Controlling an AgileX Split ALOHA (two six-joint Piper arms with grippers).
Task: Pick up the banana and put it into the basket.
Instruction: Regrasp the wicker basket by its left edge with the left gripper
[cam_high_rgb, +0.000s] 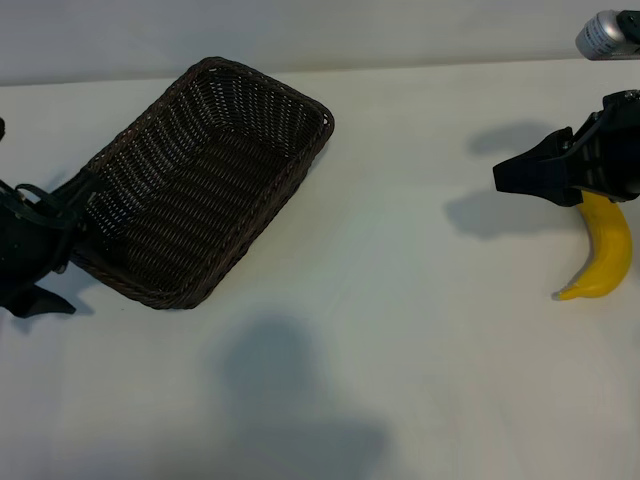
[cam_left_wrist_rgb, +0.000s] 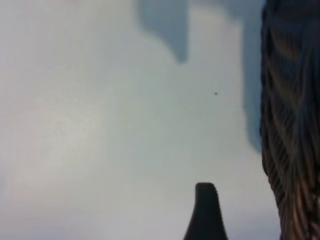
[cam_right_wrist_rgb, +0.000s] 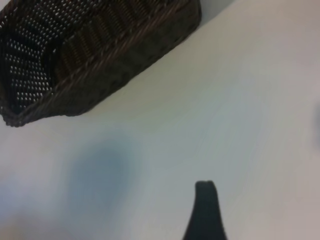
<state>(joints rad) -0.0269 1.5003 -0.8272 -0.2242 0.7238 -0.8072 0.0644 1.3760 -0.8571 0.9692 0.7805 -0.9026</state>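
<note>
- Two grippers, jaws wide, empty: right gripper (cam_high_rgb: 510, 178) hovers above banana's (cam_high_rgb: 603, 250) upper end; left gripper (cam_high_rgb: 35, 262) beside basket (cam_high_rgb: 140, 140).
- Banana lies lengthwise toward camera, far right, well apart from basket.

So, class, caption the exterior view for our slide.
Empty dark-brown woven wicker basket near left gripper; curved yellow banana beneath open right gripper.

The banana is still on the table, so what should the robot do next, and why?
Probably close the left gripper on the basket's rim. Its jaws stand open and hold nothing, the banana lies partly under the other arm, and the basket sits far across the table.
</note>
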